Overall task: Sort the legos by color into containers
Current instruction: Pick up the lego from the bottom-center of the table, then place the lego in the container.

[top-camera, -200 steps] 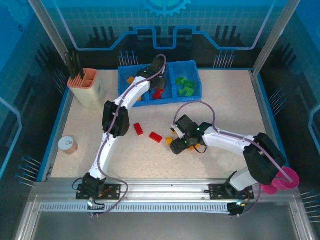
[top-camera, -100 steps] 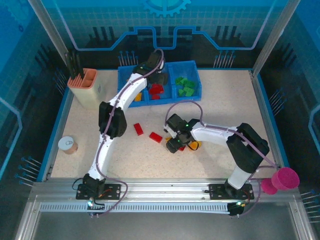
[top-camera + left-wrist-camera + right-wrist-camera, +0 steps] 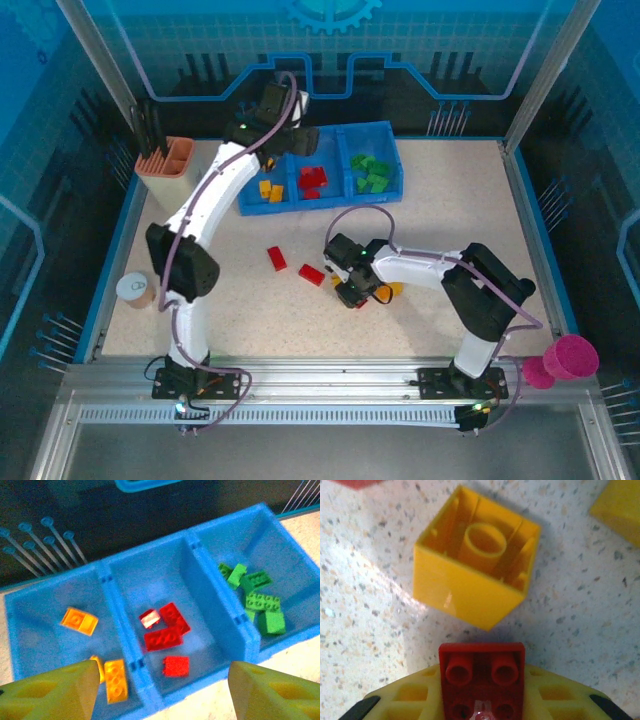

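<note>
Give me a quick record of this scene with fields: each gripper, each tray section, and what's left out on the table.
Left gripper: open, empty, above the blue tray
Right gripper: shut on a red brick, low over the table
Left section: yellow bricks
Middle section: red bricks
Right section: green bricks
Unsorted: two loose red bricks and an upturned yellow brick just ahead of the right gripper
</note>
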You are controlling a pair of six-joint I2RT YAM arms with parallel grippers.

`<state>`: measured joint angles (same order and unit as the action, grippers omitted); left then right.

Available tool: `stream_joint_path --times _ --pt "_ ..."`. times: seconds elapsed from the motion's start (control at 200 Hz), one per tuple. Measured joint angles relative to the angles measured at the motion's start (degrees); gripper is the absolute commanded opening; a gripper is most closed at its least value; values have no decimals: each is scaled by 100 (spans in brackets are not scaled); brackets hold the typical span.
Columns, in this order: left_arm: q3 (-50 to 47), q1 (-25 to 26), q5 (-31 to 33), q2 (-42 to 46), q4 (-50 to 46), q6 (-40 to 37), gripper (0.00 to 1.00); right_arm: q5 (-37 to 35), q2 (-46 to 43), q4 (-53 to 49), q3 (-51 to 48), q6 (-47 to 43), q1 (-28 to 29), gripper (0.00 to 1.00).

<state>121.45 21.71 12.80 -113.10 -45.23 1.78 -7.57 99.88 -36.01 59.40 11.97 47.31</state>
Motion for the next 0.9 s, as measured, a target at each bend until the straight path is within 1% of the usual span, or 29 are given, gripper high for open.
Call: stream_joint_path --times 0.065,0.18,0.28,0.39,0.49,0.615,0.701,0.901 --pt "-654 -122 24 459 -55 4 70 -11 -31 -195 92 -2 -7 26" --pt "-1681 -363 68 1200 -122 26 75 9 -282 -527 435 -57 -133 25" --pt "-2592 -479 52 1947 -146 22 77 28 -470 -595 1095 -201 -470 25" --pt "-3281 -463 -92 2664 -184 125 77 0 -321 -367 2024 -378 -931 25" --pt "-3582 -457 -306 3097 -251 378 77 -72 240 -76 2977 -562 -1270 25" --pt "-4061 -457 -640 3482 -254 903 77 -122 1410 83 4413 -782 -1550 25" --pt "-4511 -428 -833 3687 -245 1401 77 -98 2175 205 5235 -960 -1659 25" --pt "-5657 -223 -1263 4063 -52 2527 75 -96 3497 295 6570 -1294 -1707 25"
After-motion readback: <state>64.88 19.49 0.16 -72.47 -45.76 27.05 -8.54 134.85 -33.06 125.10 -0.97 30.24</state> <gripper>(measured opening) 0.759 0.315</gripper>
